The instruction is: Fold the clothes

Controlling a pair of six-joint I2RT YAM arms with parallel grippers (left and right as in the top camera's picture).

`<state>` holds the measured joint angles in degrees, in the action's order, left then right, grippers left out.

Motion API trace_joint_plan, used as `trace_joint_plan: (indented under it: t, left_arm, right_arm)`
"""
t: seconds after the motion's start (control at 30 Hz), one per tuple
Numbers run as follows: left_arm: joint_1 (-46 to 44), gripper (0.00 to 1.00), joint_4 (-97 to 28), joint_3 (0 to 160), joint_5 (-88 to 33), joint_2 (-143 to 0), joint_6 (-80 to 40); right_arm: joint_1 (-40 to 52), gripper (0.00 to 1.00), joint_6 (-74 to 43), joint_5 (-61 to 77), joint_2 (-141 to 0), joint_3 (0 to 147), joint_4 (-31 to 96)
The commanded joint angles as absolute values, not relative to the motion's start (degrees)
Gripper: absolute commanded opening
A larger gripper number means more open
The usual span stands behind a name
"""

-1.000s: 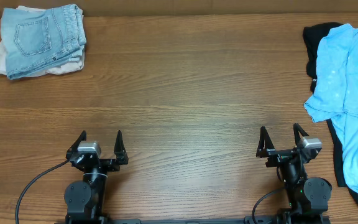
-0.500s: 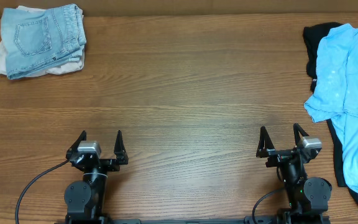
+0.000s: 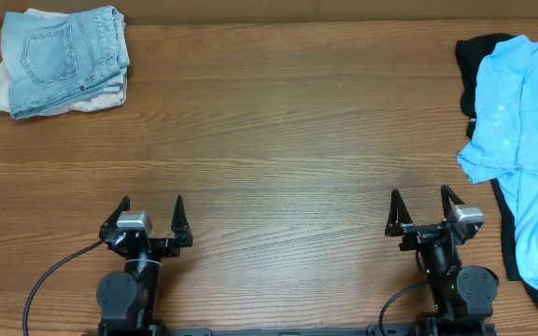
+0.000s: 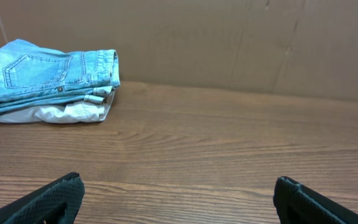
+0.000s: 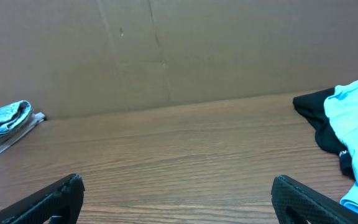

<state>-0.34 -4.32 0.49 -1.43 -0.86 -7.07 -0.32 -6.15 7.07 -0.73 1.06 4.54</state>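
Nothing has moved since the earlier frames: both arms sit parked at the near edge and the clothing lies as it did, so by my reading the folding has not begun and the first reach is yet to come. From overhead, the left gripper (image 3: pixel 150 201) and the right gripper (image 3: pixel 420 194) both stand with jaws spread wide and hold nothing. The sky-blue T-shirt (image 3: pixel 521 112) lies crumpled at the far right of the table (image 3: pixel 278 140), draped over the black shirt (image 3: pixel 479 51), which shows at the top corner and along the lower edge; both run past the right side of the frame, so their full extent cannot be told. A stack of folded jeans (image 3: pixel 63 56) on a pale garment (image 3: pixel 3 89) sits in the far left corner, well apart from both arms. The broad middle of the wood between the two piles is bare, which looks like the natural place to spread a shirt. The left wrist view shows its own finger pads apart at the lower corners, the jeans stack far off to the left, and a cardboard wall (image 4: pixel 229 43) closing the back edge. The right wrist view shows open fingers too, with the blue and black heap near the right border, just short of that wall, so a reach there has little room behind.
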Motion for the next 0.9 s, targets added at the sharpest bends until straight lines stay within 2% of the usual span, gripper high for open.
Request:
trace_joint_plan:
  t: [0.0,0.33,0.53,0.7,0.87]
  left_arm:
    - [-0.03,1.0,-4.4,0.27,-1.06,-0.32,-5.98]
    - [-0.03,1.0,-4.4,0.27,-1.06,-0.32,-5.98]
    - [-0.03,1.0,-4.4,0.27,-1.06,-0.32,-5.98]
    - [-0.03,1.0,-4.43,0.27,-1.06,-0.32,-6.0]
    - [-0.03,1.0,-4.4,0.27,-1.06,-0.32,-5.98]
  right_arm:
    - [-0.01,1.0,-6.0,7.46,-0.16,0.47,4.1]
    - [-0.01,1.0,-5.98,34.17,-0.16,0.47,0.01]
    - [-0.01,1.0,-5.98,49.34,-0.16,0.47,-10.13]
    - [-0.01,1.0,-6.17,50.63,-0.19,0.47,-13.76]
    - [-0.01,1.0,-6.17,50.48,-0.16,0.47,-8.25]
